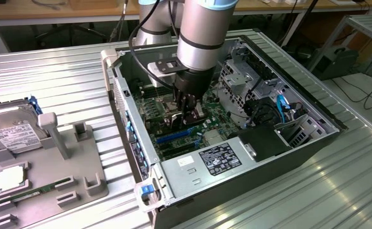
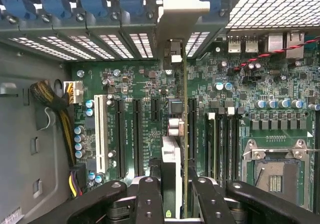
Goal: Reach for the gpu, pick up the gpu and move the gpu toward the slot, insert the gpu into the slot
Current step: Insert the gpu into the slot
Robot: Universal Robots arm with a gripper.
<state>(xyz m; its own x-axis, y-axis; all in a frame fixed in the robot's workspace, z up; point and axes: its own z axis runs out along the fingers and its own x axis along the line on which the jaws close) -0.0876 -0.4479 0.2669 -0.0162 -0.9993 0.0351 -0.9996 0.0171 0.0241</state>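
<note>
Gpu edge-on in the wrist view, a thin upright card running from between the fingers out toward the case's rear wall, its silver bracket up against the row of blue-latched expansion openings. Clamped on the card from both sides, the gripper, black fingers pressed to either face near its inner end. Seen from the exterior view, gripper plunged deep inside the open computer case, card hanging vertical beneath it just above the green motherboard.

Slot showing as a blue strip on the board in the exterior view, just toward the exterior view's left and front of the fingertips. In the wrist view, card lined up along one of the long dark connector strips; whether the edge contacts are already seated, hard to tell from here.

Trouble spots, judged from this pose: tight quarters. Any small twist in the grip and the card's lower edge lands on the slot's lip instead of in the groove, and pressing then bends the card or stresses the board. Bracket end crowding the rear wall too: catching there would tip the card and seat one end only. Capacitors and neighbouring strips just beside the card on both sides, so a sideways drift risks a scrape. Hard drive and grey fixture tray well apart outside the case, no concern.
</note>
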